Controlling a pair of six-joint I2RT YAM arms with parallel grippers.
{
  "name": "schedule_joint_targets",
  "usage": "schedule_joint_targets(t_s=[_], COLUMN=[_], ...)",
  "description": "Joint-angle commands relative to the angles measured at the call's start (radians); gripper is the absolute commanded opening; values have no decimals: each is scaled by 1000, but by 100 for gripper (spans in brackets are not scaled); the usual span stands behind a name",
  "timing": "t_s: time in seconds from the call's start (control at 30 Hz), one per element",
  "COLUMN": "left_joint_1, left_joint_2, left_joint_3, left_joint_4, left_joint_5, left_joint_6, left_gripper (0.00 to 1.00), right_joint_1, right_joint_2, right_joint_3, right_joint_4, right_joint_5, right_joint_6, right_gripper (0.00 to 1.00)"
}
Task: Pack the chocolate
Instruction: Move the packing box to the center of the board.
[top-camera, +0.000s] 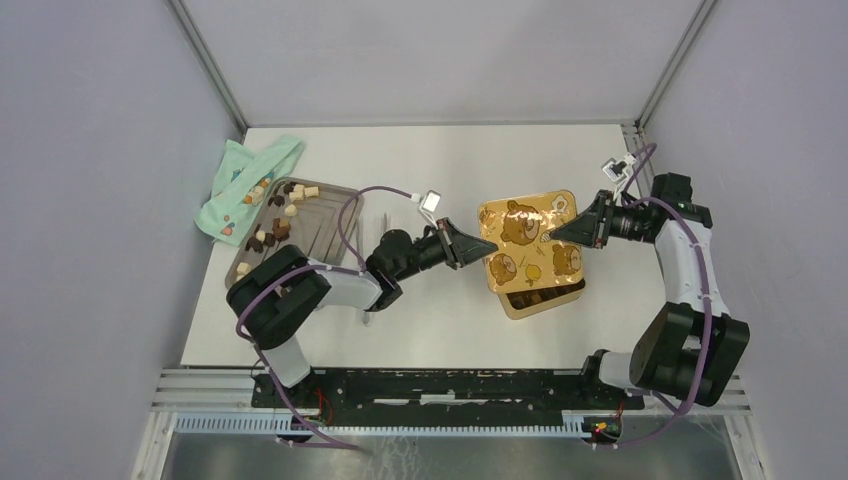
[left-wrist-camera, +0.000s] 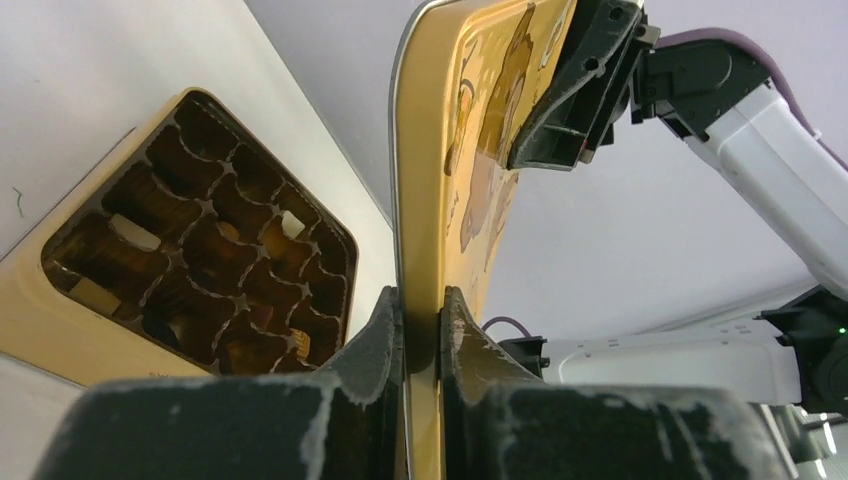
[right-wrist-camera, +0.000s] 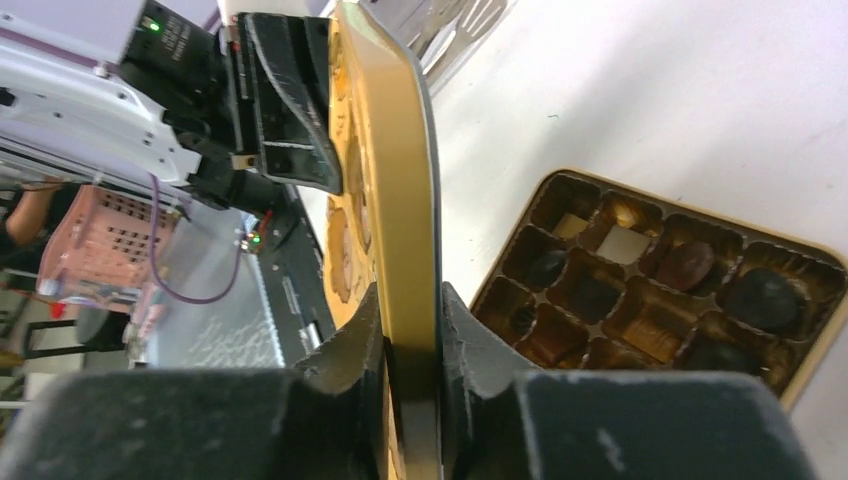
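**A:** Two pairs of jaws, one object. The left gripper (left-wrist-camera: 422, 300) is closed tight on one edge of the gold lid (left-wrist-camera: 440, 150), and the right gripper (right-wrist-camera: 410, 298) is clamped on the opposite edge. The lid hangs between them, above the tin (left-wrist-camera: 25, 330).

**B:** And the chocolate (right-wrist-camera: 760, 300)?

**A:** It's in two places. Pieces sit in most of the tin's visible cups. The rest lie loose on the grey tray (top-camera: 325, 225), well apart to the left and beside a green cloth (top-camera: 245, 185).

**B:** How will those chunks handle?

**A:** I'd judge them light and stiff. They look smooth enough to slip, and a hard squeeze would probably chip or mark them.

**B:** So where would you grip?

**A:** Across two flat opposite sides, at mid-height, closing gently. Then lower it straight down, because the cup walls look thin and would crumple if a piece came in at an angle.

**B:** With both arms full?

**A:** Neither can pick anything until it lets go of the lid.
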Motion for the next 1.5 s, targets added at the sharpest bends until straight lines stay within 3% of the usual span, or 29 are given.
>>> schedule_joint_targets(t_s=[0.0, 0.1, 0.2, 0.3, 0.4, 0.57, 0.67, 0.83, 0.9, 1.03, 1.13, 1.33, 1.47], left_joint_1=[-46, -45, -42, -32, -28, -20, -20, -27, -36, -51, -90, -137, -166], left_joint_2=[13, 1, -38, -127, -240, -382, -407, -392, -379, -260, -155, 96, 174], left_joint_3=[47, 49, 46, 39, 58, 108, 142, 152, 155, 237, 334, 600, 679], left_joint_4=[77, 43, -33, -187, -456, -815, -980, -1051, -1069, -1178, -1249, -1520, -1571], left_joint_5=[-1, -3, -29, -90, -188, -321, -312, -211, -231, -296, -327, -382, -420], left_joint_6=[-45, -28, 20, 112, 245, 379, 398, 347, 322, 178, 129, 11, -25], left_gripper=[14, 38, 56, 64, 69, 71, 68, 64, 61, 60, 61, 60, 58], right_joint_1=[-20, -25, -28, -34, -37, -37, -37, -45, -67, -125, -133, -142, -153], right_joint_2=[33, 22, 7, -5, -14, 7, 31, 45, 32, -25, -62, -90, -98], right_joint_3=[15, 30, 34, 30, 29, 66, 93, 169, 198, 148, 82, 10, -13], right_joint_4=[21, 22, 32, 25, 16, -95, -195, -269, -190, 205, 405, 449, 447], right_joint_5=[-25, -73, -75, -49, -21, 48, 85, 125, 118, 118, 134, 142, 139], right_joint_6=[-24, -12, 13, 11, 1, -110, -205, -284, -199, 165, 328, 352, 347], right_gripper=[13, 6, 4, 2, 2, 2, 1, 1, 1, 1, 1, 1, 1])
